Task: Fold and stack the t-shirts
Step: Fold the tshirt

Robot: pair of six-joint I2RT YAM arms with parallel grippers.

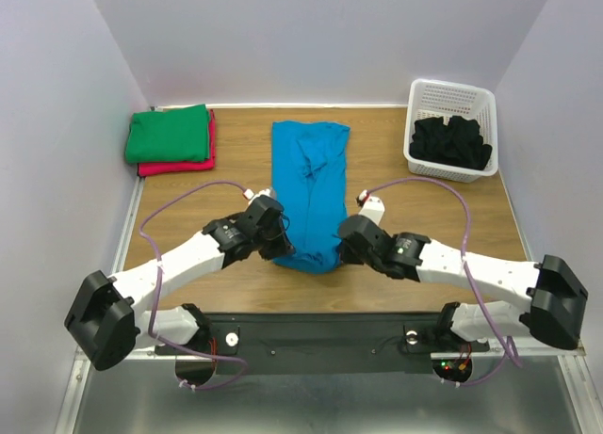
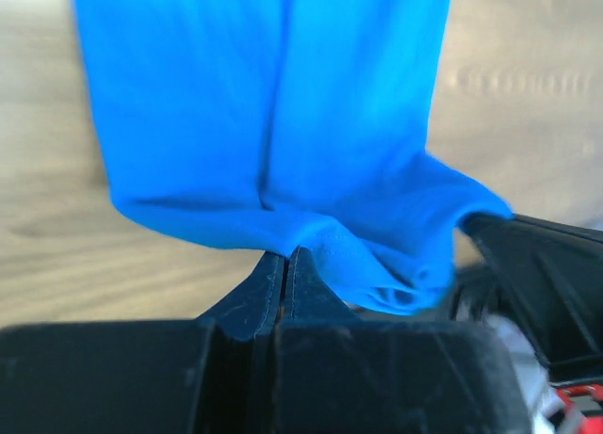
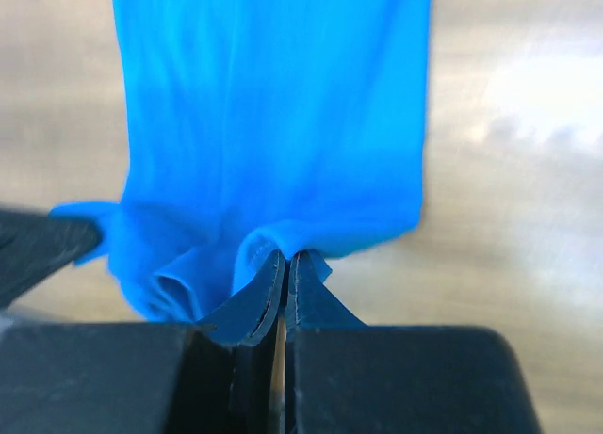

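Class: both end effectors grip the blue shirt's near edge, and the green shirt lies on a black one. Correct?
No. The top view shows the green shirt lying on a red-pink shirt, not black. The left end effector and right end effector do grip the blue shirt.

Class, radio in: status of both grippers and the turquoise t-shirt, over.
Left gripper shut on turquoise t-shirt, near hem; right gripper likewise. Folded stack and basket sit well aside.

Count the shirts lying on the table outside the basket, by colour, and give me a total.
blue shirt: 1
green shirt: 1
red shirt: 1
Total: 3
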